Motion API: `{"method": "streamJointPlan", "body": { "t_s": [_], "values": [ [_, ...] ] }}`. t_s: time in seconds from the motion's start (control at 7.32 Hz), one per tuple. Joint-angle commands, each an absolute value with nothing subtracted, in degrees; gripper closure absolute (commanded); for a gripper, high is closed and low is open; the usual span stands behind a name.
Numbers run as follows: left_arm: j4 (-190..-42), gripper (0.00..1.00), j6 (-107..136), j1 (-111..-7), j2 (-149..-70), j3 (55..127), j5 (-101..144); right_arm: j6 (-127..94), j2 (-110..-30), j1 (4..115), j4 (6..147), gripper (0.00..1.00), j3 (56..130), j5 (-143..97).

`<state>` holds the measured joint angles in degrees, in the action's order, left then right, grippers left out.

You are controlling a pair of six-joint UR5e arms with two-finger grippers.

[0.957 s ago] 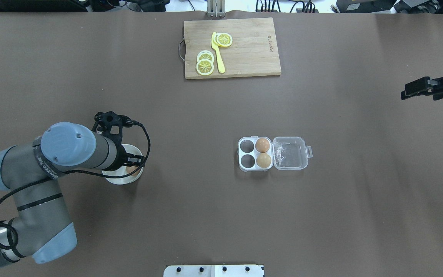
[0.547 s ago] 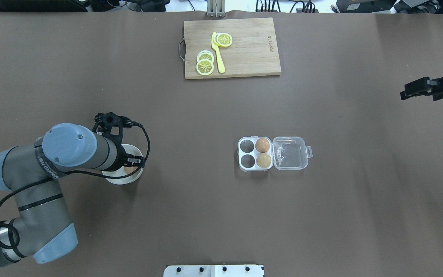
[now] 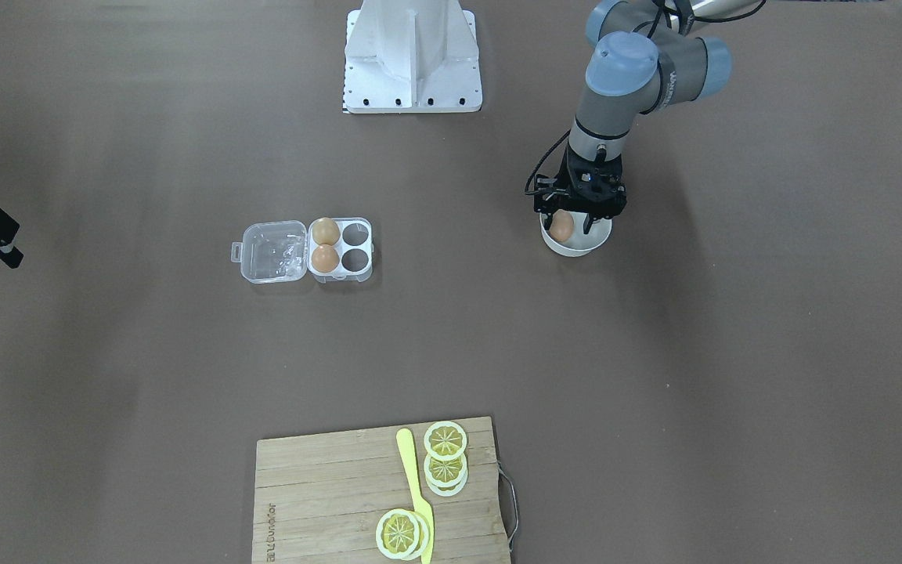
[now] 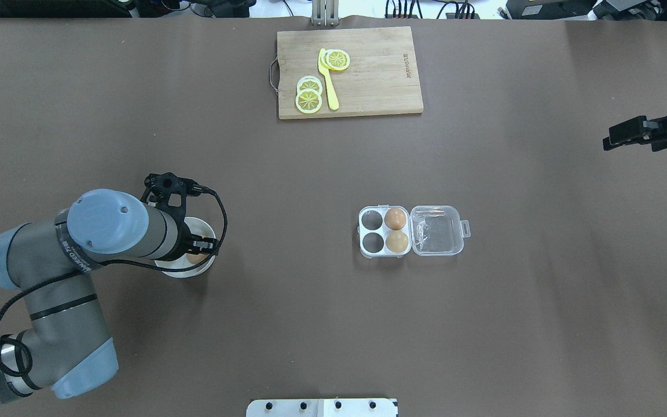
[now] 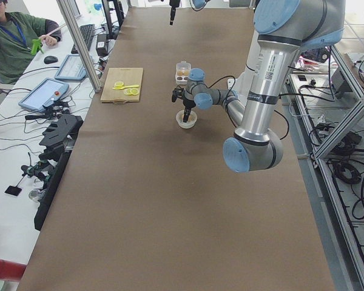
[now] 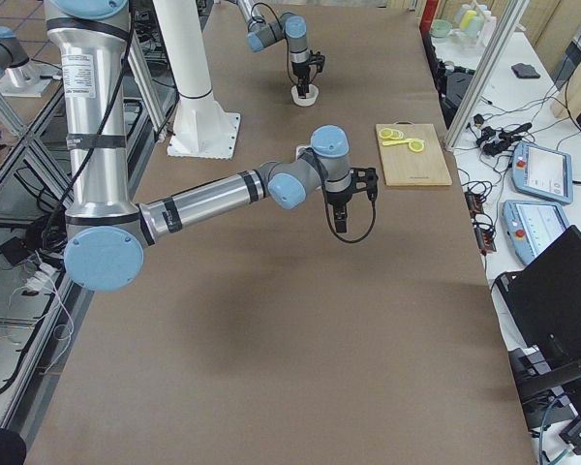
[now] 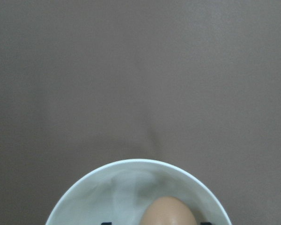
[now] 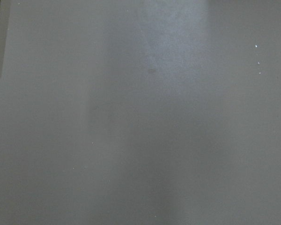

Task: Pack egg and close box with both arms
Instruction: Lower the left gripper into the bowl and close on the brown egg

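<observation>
The egg lies in a round white bowl; it also shows in the left wrist view and overhead. My left gripper points down into the bowl, open, with a finger on either side of the egg. The box lies open mid-table, with two brown eggs in the cells next to its flat clear lid and two cells empty. My right gripper hangs far off at the table's right end, empty, and looks open.
A wooden cutting board with lemon slices and a yellow knife lies at the far edge. The white pedestal base stands at the robot's side. An operator sits beyond the table's far side.
My left arm has shifted slightly and the gripper has sunk a little lower over the bowl and the egg. The right arm, the box and its eggs have not moved.
</observation>
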<state>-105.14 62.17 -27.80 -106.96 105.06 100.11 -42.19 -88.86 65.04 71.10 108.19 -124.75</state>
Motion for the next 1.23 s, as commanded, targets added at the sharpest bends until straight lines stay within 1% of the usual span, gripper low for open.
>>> {"method": "streamJointPlan", "body": {
  "t_s": [0.0, 0.14, 0.41, 0.55, 0.68, 1.09],
  "values": [
    [-106.78, 0.33, 62.14, -27.86, -106.96, 104.15, 100.11, -42.19, -88.86, 65.04, 71.1, 0.0, 108.11, -124.72],
    [-106.79, 0.43, 62.14, -27.86, -106.96, 104.32, 100.19, -42.19, -88.86, 65.04, 71.1, 0.0, 108.11, -124.72],
    [-106.79, 0.75, 62.14, -27.86, -106.96, 104.68, 100.37, -42.19, -88.86, 64.95, 71.1, 0.0, 108.11, -124.72],
    [-106.79, 0.9, 62.14, -27.86, -106.88, 104.85, 100.28, -42.19, -88.86, 64.95, 71.1, 0.0, 108.11, -124.72],
    [-106.79, 1.0, 62.14, -27.95, -106.7, 105.2, 100.28, -42.19, -88.86, 64.95, 71.1, 0.0, 108.11, -124.8],
    [-106.53, 1.0, 62.05, -28.74, -105.03, 110.2, 100.55, -42.19, -88.95, 64.95, 71.1, 0.0, 108.19, -124.72]
  ]
}}
